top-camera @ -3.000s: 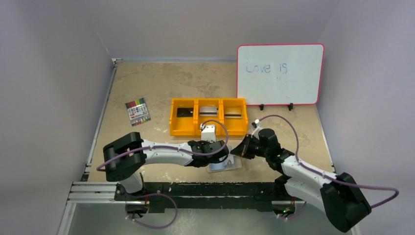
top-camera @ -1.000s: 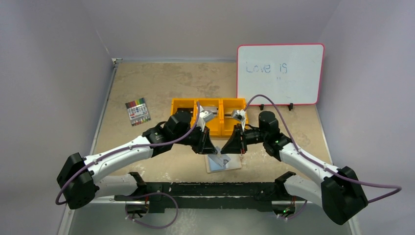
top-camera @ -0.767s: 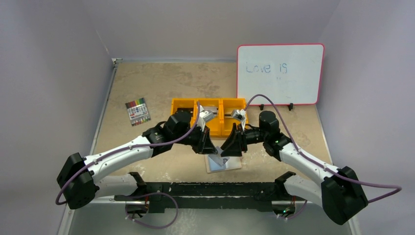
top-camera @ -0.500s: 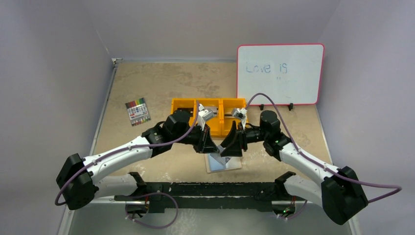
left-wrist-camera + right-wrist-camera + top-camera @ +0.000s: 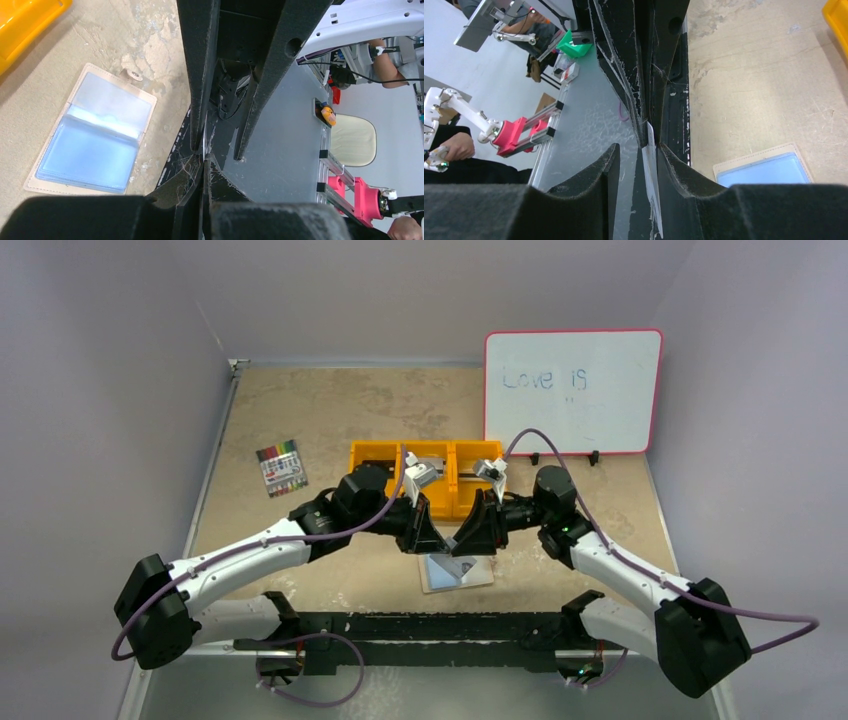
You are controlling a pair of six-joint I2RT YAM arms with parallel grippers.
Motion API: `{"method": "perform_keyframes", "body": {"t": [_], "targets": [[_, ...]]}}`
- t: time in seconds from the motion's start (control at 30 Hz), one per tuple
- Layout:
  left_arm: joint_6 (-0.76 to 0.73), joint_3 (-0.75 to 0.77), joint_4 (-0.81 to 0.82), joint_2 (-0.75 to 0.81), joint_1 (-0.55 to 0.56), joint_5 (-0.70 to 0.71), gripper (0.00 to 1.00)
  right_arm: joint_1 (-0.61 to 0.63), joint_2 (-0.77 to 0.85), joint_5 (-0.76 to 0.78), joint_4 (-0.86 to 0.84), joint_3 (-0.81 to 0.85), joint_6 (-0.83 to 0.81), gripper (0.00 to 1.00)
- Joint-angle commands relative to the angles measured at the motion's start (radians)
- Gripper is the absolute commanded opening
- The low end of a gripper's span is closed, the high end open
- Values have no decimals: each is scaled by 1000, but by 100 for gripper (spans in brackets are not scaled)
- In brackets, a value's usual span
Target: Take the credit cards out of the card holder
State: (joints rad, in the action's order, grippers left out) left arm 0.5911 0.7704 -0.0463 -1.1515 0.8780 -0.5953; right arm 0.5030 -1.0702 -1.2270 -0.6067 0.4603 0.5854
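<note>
1. The left claw (image 5: 204, 167) is closed on a thin credit card (image 5: 650, 170). It pinches one end, so the card hangs in the air, edge-on to both wrist cameras.
2. The right claw (image 5: 638, 150) faces it tip to tip. Its jaws stand partly apart with the card's free end between them. A gap shows beside the card, so this claw is not clamped on it.
3. From above, the claws meet between the orange tray (image 5: 380, 445) and the card holder (image 5: 458, 575), just over the holder's far edge.
4. The card holder lies on the table a little beyond the arms' bases. It is opened flat with its pale blue inner panels facing up, and nothing touches it. Whether its pockets hold more cards cannot be told.
5. This looks like a hand-over of the card from left to right.
   - The right claw should close squarely, with its pads flat on the card's two faces and clear of the left fingertips.
   - The left claw should hold steady and let go only once that grip is firm.
   - Any twist or pull before then could bend the thin card or let it drop.
6. The holder's long axis runs side to side across the table, roughly parallel to the tray and slightly skewed.
   - The two blue panels sit end to end along that axis, with the fold crossing it.
   - A small snap tab (image 5: 132, 75) sticks out from one short end, which I judge to be the robot's right end.
</note>
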Motion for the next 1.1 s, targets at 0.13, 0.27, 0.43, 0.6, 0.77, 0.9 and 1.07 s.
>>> {"method": "perform_keyframes", "body": {"t": [0.13, 0.27, 0.43, 0.6, 0.77, 0.9, 1.07], "targets": [[9, -6, 45, 44, -2, -10, 0, 0, 1, -54, -55, -8, 18, 30], [-4, 1, 23, 54, -2, -3, 0, 1, 8, -48, -55, -7, 16, 27], [-12, 4, 9, 53, -2, -13, 0, 1, 11, -51, -57, -7, 15, 19], [-14, 7, 8, 34, -2, -26, 0, 0, 26, -43, -58, -8, 14, 0], [-9, 29, -60, 39, -3, 100, 33, 0, 49, 6, 30, 7, -40, 0], [-6, 78, -171, 69, -6, 349, 55, 1, 75, 150, 147, 30, -131, 0], [158, 159, -443, 140, -10, 1080, 69, 0, 125, 489, 271, 87, -292, 0]]}}
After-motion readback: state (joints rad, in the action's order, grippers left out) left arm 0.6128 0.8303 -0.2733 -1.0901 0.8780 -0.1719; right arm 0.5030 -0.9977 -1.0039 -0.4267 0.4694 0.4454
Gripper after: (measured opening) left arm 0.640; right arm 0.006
